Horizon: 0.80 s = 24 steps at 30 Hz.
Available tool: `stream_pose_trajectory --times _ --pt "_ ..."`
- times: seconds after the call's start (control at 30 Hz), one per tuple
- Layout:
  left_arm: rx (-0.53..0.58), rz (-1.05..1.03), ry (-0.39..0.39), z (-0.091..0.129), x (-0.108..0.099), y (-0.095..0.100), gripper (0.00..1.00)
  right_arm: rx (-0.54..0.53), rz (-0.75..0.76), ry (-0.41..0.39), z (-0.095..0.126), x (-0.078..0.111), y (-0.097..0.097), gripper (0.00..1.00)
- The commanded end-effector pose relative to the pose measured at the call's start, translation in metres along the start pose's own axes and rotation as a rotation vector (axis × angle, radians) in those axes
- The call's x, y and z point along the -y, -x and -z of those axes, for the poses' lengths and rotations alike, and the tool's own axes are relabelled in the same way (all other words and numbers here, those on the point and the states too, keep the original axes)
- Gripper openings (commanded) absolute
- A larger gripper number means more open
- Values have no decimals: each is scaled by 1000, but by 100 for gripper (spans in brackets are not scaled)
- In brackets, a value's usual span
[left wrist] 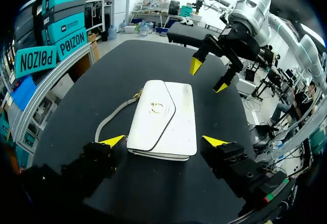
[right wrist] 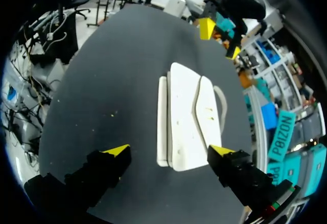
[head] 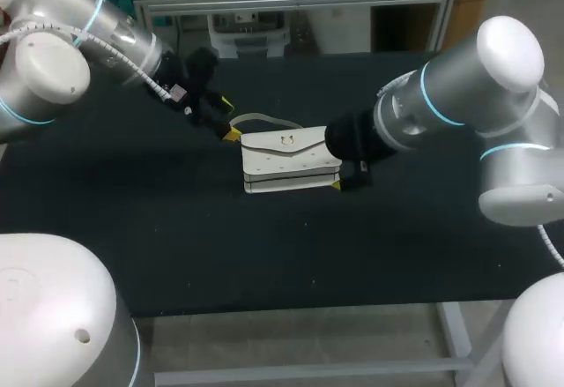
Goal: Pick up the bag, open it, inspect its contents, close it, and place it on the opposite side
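Head view: white bag [head: 286, 162] lies flat on the black table [head: 132, 228], flap shut, strap [head: 256, 121] looped off its back left corner. Left arm comes in from upper left. The left gripper [head: 229, 119] sits just off the bag's left end, fingers spread, nothing held. Right arm comes in from the right. The right gripper [head: 342, 174] is at the bag's right end with one yellow tip showing by the bag's front right corner and the other tip hidden under the wrist.

Left wrist view: own fingers spread wide, one tip each side of the bag's [left wrist: 163, 117] near end, not clamped on it. Clasp [left wrist: 157, 106] shows on the closed flap. The strap [left wrist: 110, 119] curves out from the bag's side. Right gripper [left wrist: 209, 76] hangs past the bag's far end, fingers apart, empty.

Right wrist view: own fingers spread, and the bag's [right wrist: 186, 117] near end lies between them. One tip is just beside the bag's corner, the other well off its side, no grip. Left gripper [right wrist: 220, 40] is beyond the bag's far end, fingers apart.
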<state>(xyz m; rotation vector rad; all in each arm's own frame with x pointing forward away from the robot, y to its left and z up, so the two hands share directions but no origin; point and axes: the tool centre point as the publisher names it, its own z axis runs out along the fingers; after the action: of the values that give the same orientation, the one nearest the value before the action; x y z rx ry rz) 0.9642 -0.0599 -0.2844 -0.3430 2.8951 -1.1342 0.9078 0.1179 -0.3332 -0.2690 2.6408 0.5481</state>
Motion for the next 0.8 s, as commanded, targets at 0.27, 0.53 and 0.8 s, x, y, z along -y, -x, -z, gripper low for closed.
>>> stream_pose_trajectory --times 0.27,0.53,0.8 --pt "43 -180 -44 -4 -6 -6 100 133 63 -95 -12 -1 -5 100" --pt "74 -340 -77 -21 -13 -6 100 195 82 -189 -25 1 -2 100" --pt "18 -381 -61 -30 -15 -8 100 229 125 -248 -34 1 7 70"
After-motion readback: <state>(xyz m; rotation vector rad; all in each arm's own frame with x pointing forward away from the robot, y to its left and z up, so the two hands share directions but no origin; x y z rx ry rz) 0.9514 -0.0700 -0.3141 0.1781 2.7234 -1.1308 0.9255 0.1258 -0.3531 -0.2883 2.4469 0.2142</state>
